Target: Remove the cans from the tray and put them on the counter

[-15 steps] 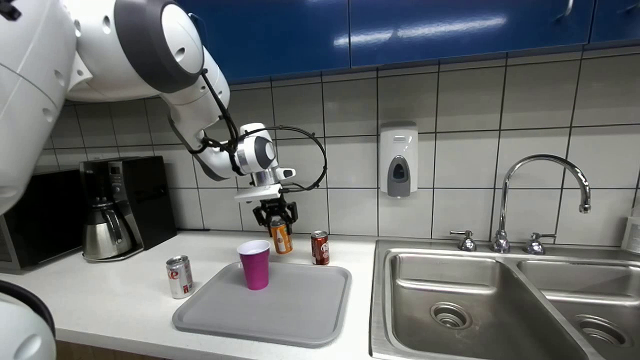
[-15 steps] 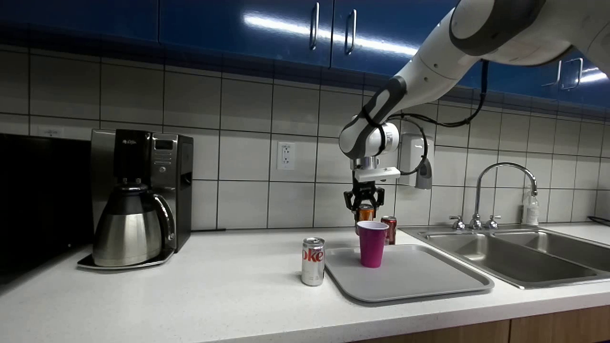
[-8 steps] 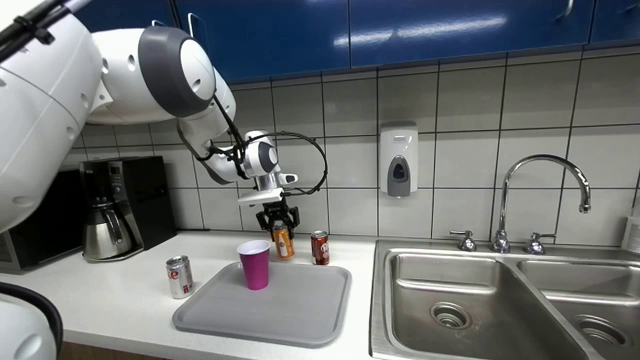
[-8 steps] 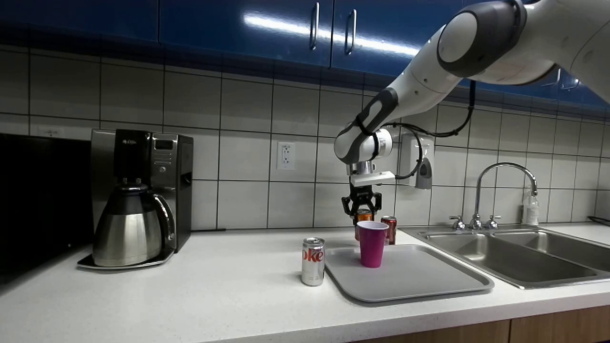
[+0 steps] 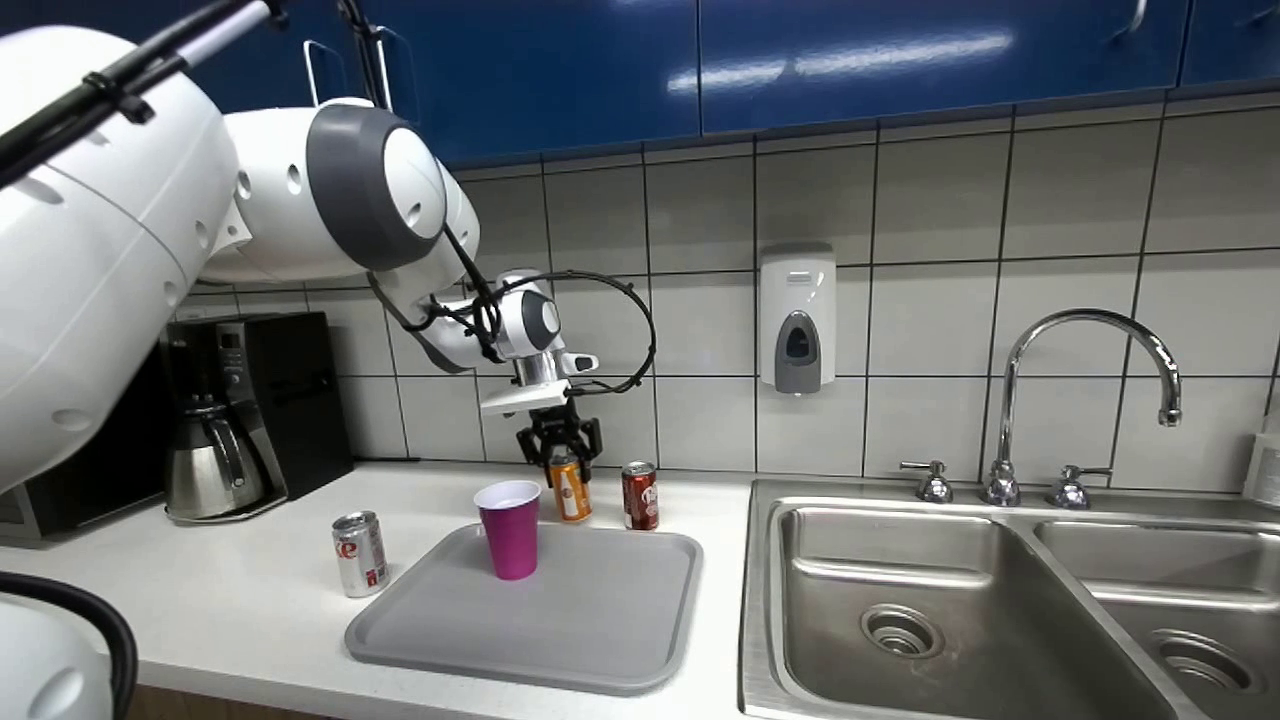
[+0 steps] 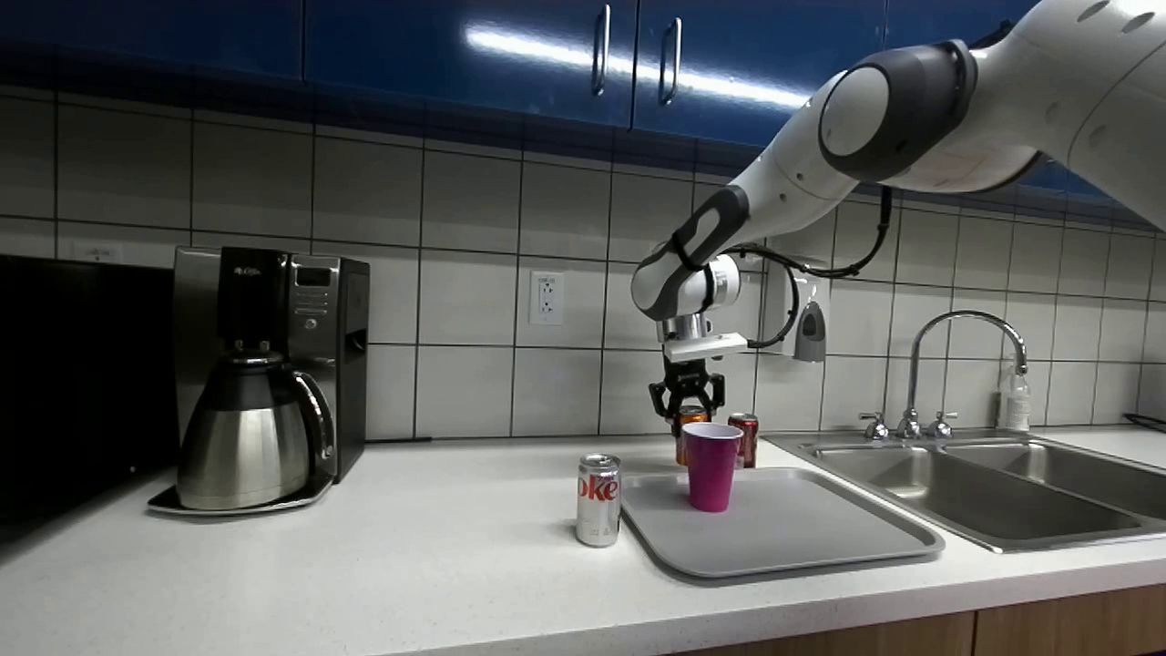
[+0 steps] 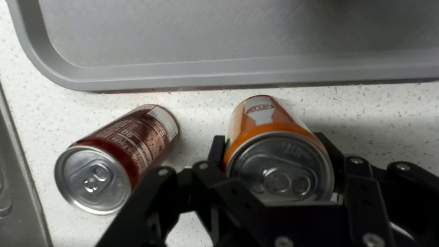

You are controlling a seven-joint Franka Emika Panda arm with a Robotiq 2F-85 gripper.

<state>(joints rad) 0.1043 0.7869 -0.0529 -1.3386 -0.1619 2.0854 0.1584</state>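
Note:
My gripper [image 5: 568, 470] is shut on the orange can [image 5: 572, 498]. In the wrist view its fingers [image 7: 273, 151] touch both sides of the can [image 7: 274, 171] near its top. The can is upright behind the tray, over the counter [image 7: 205, 103]; I cannot tell whether its base touches. The dark red-brown can [image 5: 640, 497] stands on the counter close by, also in the wrist view [image 7: 137, 140]. The silver and red can [image 6: 598, 501] stands on the counter at the tray's other side, outside the wrist view. No can is on the grey tray [image 5: 590, 610].
A pink-magenta cup [image 5: 512, 535] stands on the tray and partly hides the orange can in an exterior view [image 6: 713, 469]. A steel sink [image 5: 900, 560] borders the counter. A coffee maker [image 6: 264, 383] stands by the tiled wall. A soap dispenser [image 5: 797, 320] hangs there, under blue cabinets [image 5: 560, 80].
My gripper has lowered the orange can toward the counter behind the tray, with a slight sideways shift, slowing in the last half second. The other cans, the cup and the tray have not moved.

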